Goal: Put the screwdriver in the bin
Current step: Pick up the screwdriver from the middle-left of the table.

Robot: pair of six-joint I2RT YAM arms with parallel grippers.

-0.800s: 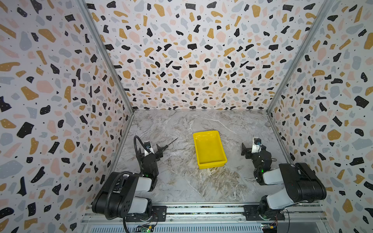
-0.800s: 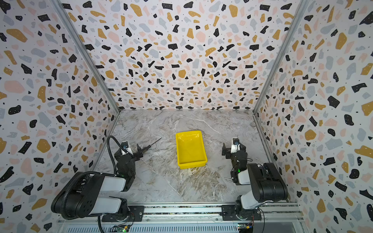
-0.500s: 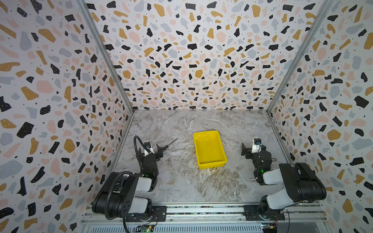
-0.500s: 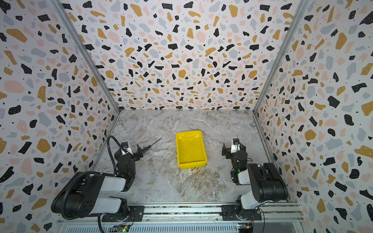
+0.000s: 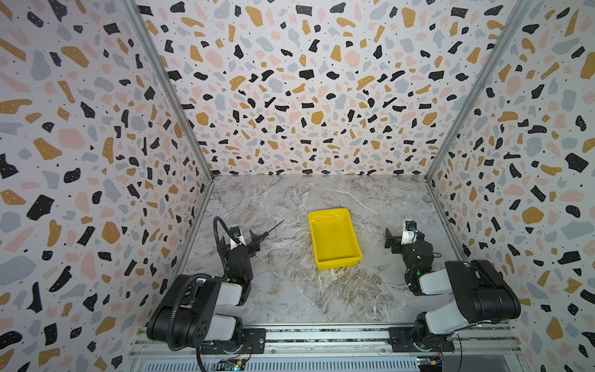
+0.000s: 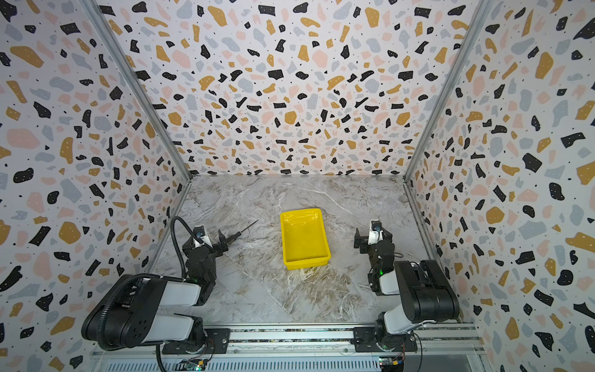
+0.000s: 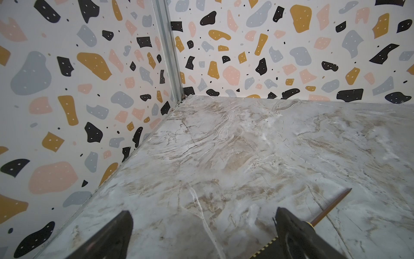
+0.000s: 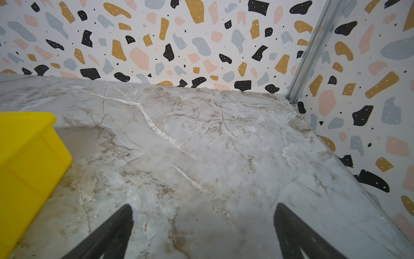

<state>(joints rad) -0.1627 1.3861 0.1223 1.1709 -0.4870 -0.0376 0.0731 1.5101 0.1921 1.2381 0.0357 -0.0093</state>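
- The left gripper (image 7: 202, 213), a black two-fingered claw on the left arm, sits low over the grey marble-patterned tabletop (image 5: 289, 290) near the speckled terrazzo-print left wall (image 5: 96, 193). Its jaws are spread wide with bare table and the screwdriver's handle end showing between them.
- The slim dark screwdriver (image 5: 274, 226) lies flat on the table, partly outside the jaws. Its thin shaft points diagonally away toward the bin. Its handle end runs under the gripper's finger (image 7: 291, 228) on the bin side, and whether the two touch cannot be told.
- The bright yellow shallow rectangular plastic bin (image 5: 338, 262) stands mid-table between the two arms, well apart from the screwdriver's tip, with nothing inside.
- The right gripper (image 8: 202, 208), also black and two-fingered, rests low near the right wall. Its jaws are parted wide over bare table, and the bin's side wall is beside it.
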